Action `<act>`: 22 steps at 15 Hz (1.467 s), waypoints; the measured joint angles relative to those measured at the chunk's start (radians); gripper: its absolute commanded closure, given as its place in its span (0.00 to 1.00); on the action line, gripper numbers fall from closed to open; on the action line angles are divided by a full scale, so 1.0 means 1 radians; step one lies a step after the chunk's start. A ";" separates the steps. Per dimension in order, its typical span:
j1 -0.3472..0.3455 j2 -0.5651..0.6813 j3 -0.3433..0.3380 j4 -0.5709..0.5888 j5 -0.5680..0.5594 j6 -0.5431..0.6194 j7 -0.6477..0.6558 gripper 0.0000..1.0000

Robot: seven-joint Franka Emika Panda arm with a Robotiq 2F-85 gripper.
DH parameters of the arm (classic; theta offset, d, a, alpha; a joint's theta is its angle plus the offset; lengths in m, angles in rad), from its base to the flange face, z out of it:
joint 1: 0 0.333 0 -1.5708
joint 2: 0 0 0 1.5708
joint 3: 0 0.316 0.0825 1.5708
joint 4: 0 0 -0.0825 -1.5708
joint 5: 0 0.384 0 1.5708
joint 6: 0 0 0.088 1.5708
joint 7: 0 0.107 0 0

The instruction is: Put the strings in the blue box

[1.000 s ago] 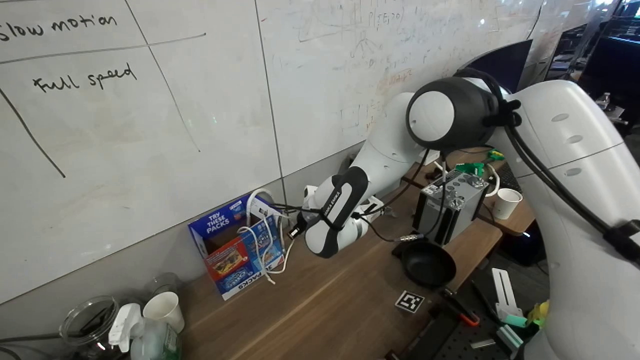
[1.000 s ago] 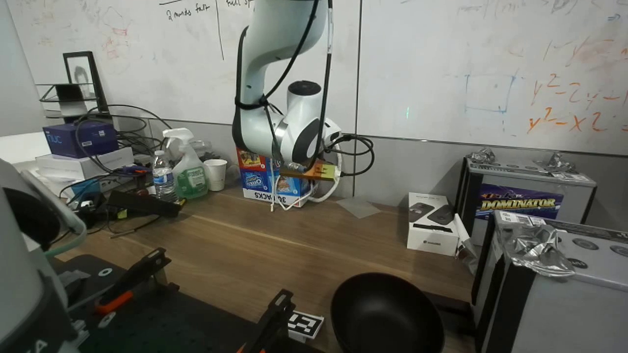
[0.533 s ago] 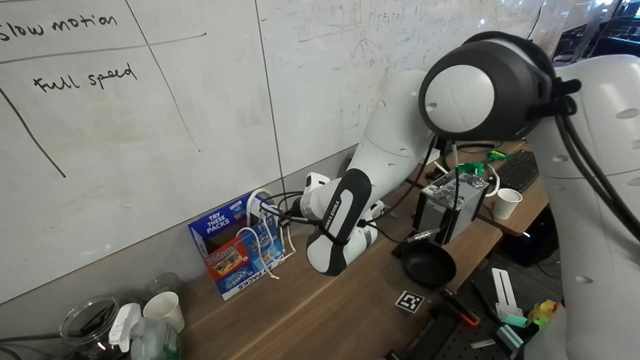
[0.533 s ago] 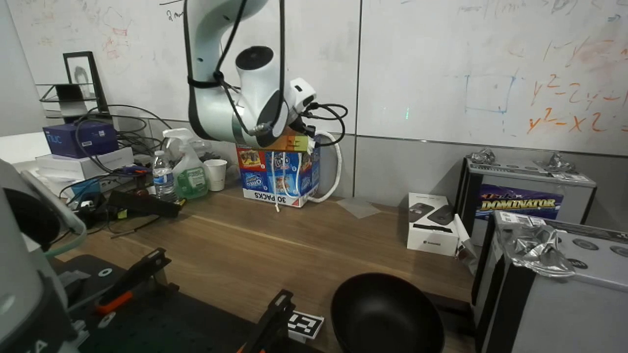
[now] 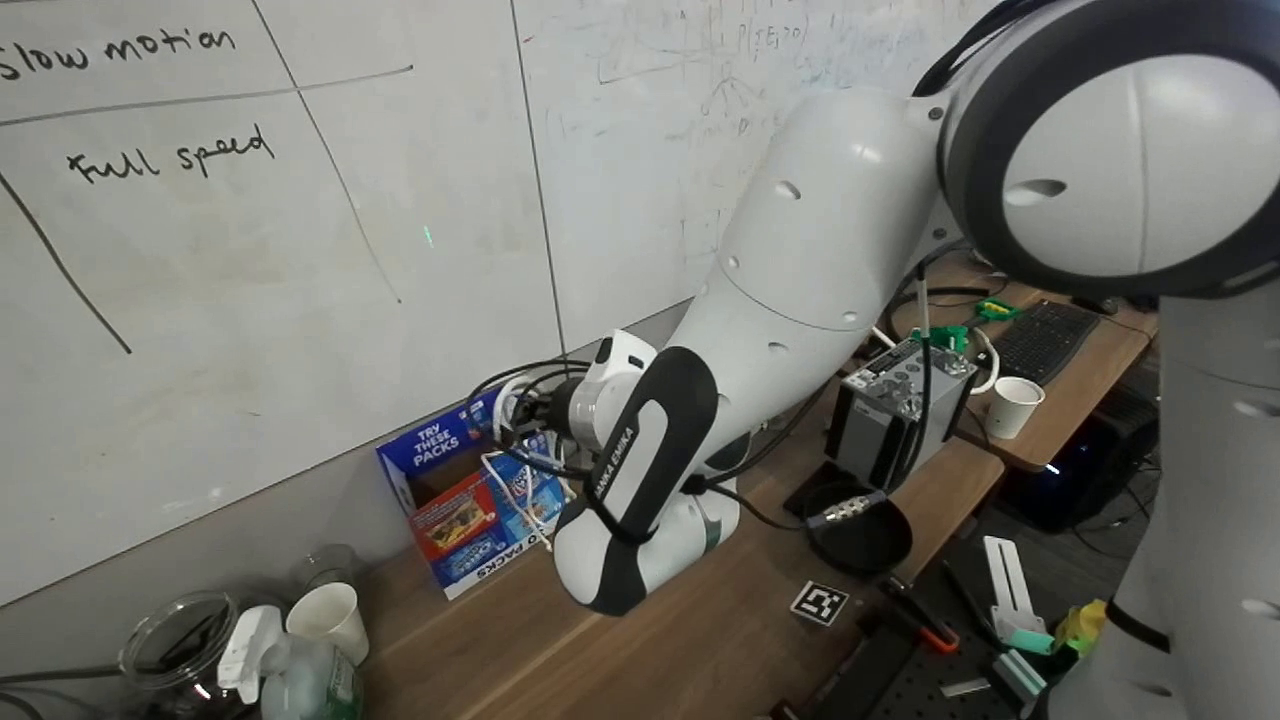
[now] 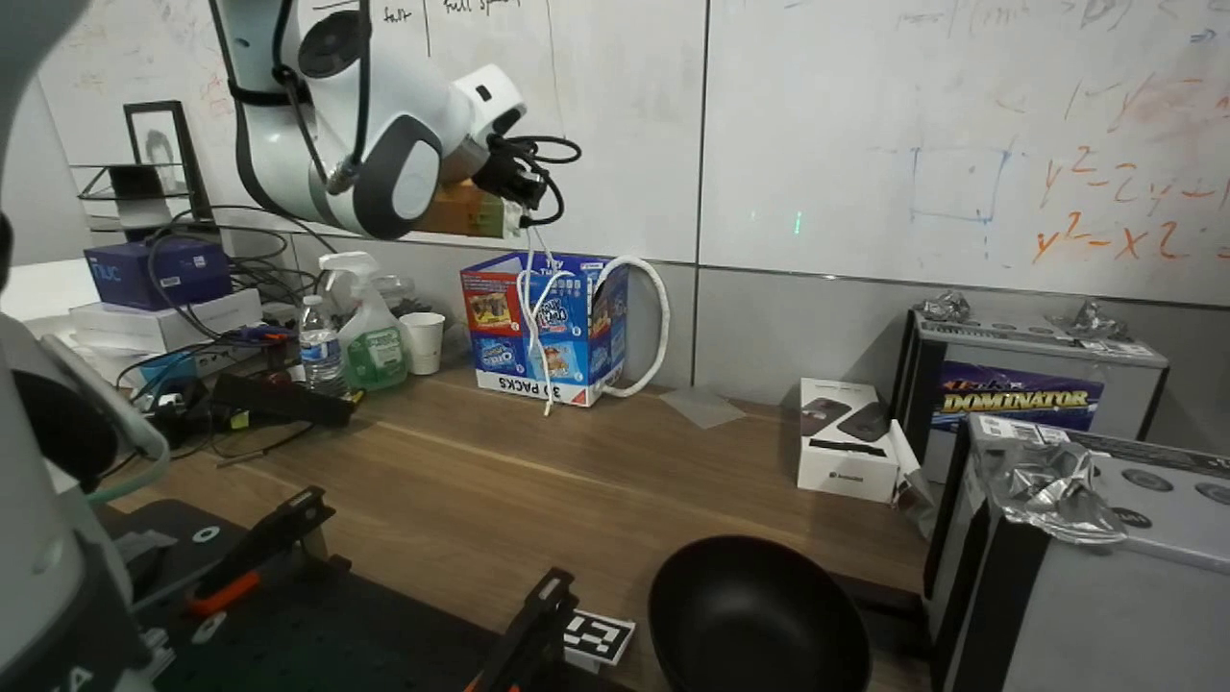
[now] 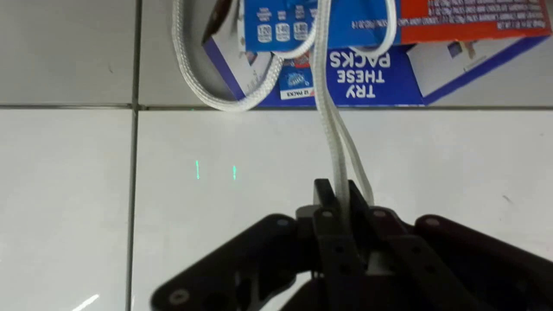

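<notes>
In the wrist view I saw the gripper point(image 7: 340, 196) with its two fingers pinched tight on the strings point(image 7: 321, 82).

In an exterior view, the gripper had just gone up and across, higher than the blue box point(image 6: 574, 332) by the wall edge of the desk point(image 6: 461, 471). The strings now hung outside the box's front, so I guessed they needed lifting over its rim next. A fat white loop point(image 6: 664, 317) bent over the box's end; I couldn't tell if it was joined to them. A spray bottle point(image 6: 363, 309) with green stuff point(image 6: 377, 371) inside stood along that wall edge.

In an exterior view, the back flap point(image 5: 436, 443) stood up behind the open top. Some brown inside showed, but the bottom was hidden.
</notes>
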 measured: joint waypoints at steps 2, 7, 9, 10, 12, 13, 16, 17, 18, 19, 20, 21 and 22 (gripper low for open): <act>0.033 0.008 0.015 0.029 0.035 0.052 0.027 0.96; 0.029 0.106 0.032 0.201 0.026 0.084 0.145 0.94; 0.008 0.172 0.027 0.299 0.017 0.080 0.179 0.94; -0.003 0.205 0.025 0.352 0.015 0.077 0.191 0.94; -0.018 0.270 0.014 0.463 0.015 0.076 0.196 0.95; -0.025 0.300 0.008 0.515 0.015 0.072 0.197 0.95; -0.061 0.374 0.004 0.649 -0.004 0.032 0.213 0.95; -0.075 0.393 0.004 0.683 -0.013 0.018 0.217 0.95; -0.089 0.409 0.004 0.712 -0.023 0.003 0.223 0.95; -0.103 0.420 0.004 0.733 -0.034 -0.019 0.228 0.95; -0.115 0.429 0.004 0.749 -0.042 -0.043 0.232 0.95; -0.125 0.436 0.003 0.761 -0.043 -0.066 0.232 0.95; -0.131 0.443 0.000 0.771 -0.043 -0.085 0.232 0.95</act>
